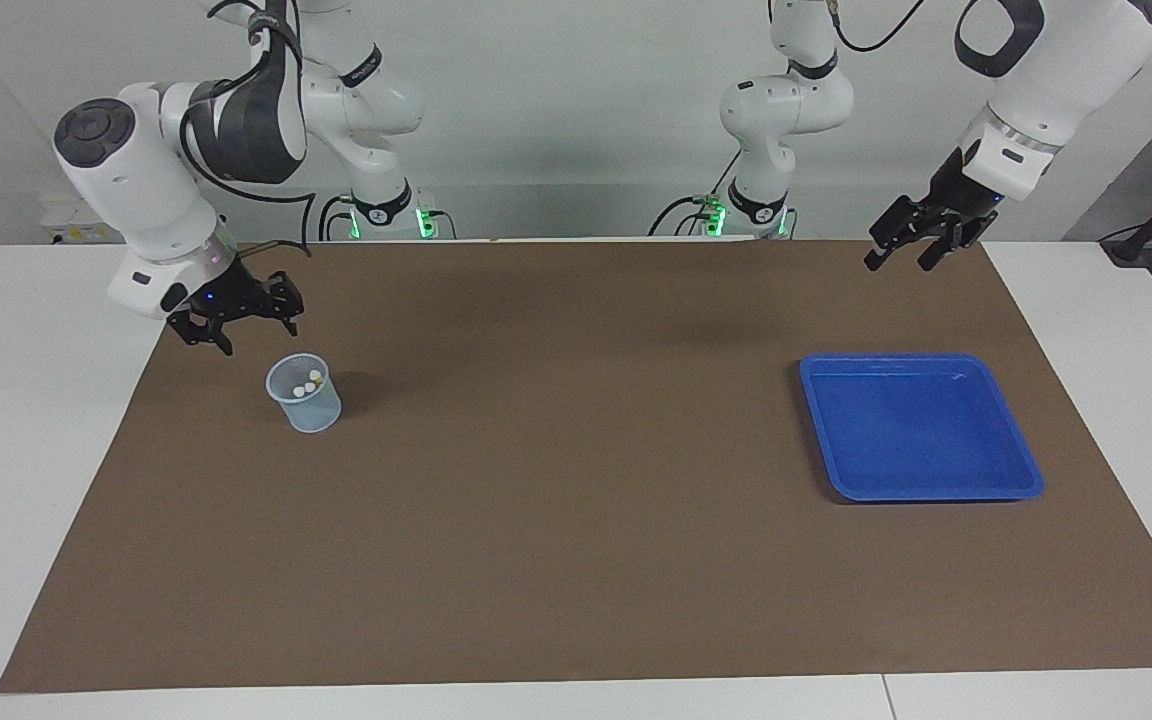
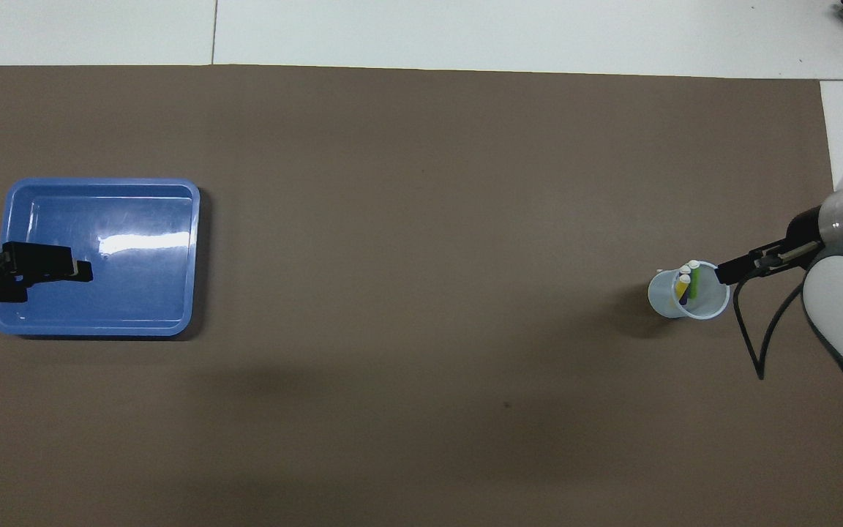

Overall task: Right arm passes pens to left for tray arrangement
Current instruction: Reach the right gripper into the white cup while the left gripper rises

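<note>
The 3 pens (image 2: 687, 282) (yellow, green, purple) stand upright in a small plastic cup (image 1: 306, 394) on the brown mat (image 1: 576, 540) at the right arm's end of the table. The right gripper (image 1: 239, 322) hangs just beside the cup, jaws apart, holding nothing. The left gripper (image 1: 921, 240) hovers with jaws spread and empty, up in the air near the blue tray (image 1: 1026, 480).

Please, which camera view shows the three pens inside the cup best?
The overhead view shows them best: it looks down into the cup, so the yellow, green and purple pens show along their length. The facing view shows only their pale ends through the cup's mouth; their colours are not visible.
</note>
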Controlling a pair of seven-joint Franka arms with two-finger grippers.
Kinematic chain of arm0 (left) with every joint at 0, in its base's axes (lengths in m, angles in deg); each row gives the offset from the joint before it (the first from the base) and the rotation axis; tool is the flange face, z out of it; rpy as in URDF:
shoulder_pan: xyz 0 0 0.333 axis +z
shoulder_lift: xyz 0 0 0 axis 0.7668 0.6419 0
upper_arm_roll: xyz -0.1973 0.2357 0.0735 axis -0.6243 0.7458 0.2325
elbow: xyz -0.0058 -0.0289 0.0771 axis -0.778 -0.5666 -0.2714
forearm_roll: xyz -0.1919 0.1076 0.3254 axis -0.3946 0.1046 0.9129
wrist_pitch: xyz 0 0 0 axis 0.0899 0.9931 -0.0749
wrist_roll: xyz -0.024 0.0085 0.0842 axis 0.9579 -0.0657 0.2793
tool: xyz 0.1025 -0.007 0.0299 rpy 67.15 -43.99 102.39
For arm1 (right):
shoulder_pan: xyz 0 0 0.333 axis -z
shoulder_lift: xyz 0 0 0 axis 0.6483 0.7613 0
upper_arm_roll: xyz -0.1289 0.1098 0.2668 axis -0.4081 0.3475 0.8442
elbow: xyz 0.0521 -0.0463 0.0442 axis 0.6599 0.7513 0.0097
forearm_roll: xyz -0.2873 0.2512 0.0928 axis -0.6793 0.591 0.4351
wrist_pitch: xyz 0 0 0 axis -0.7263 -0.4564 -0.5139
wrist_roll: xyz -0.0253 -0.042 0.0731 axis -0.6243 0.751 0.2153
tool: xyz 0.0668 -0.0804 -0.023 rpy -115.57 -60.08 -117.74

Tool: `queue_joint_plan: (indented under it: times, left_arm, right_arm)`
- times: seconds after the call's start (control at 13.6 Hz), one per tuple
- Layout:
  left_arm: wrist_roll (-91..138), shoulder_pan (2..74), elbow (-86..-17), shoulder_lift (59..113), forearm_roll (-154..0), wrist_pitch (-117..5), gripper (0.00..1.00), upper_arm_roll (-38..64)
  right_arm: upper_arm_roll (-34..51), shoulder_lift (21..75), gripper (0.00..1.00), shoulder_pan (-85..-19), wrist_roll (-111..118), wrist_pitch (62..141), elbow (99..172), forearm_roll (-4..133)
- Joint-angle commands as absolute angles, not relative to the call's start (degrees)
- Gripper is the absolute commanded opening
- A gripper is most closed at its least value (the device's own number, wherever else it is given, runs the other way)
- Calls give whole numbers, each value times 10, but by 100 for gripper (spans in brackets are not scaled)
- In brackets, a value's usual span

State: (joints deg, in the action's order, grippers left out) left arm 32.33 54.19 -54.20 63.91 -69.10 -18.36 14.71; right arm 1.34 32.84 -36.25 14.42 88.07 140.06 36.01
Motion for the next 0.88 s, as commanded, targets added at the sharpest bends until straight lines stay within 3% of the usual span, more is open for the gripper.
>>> queue_joint_plan:
  times: [0.0, 0.22, 0.81]
  left_arm:
    - [236, 539, -623, 588, -745, -238, 100, 143]
    - [130, 523, -634, 586, -841, -263, 100, 137]
    - [97, 505, -688, 555, -891, -286, 100, 137]
  right_arm:
    - [19, 319, 77, -367, 87, 901, 1435, 391]
    - [20, 342, 71, -380, 83, 935, 1435, 411]
    - [19, 359, 60, -387, 11, 982, 1479, 412]
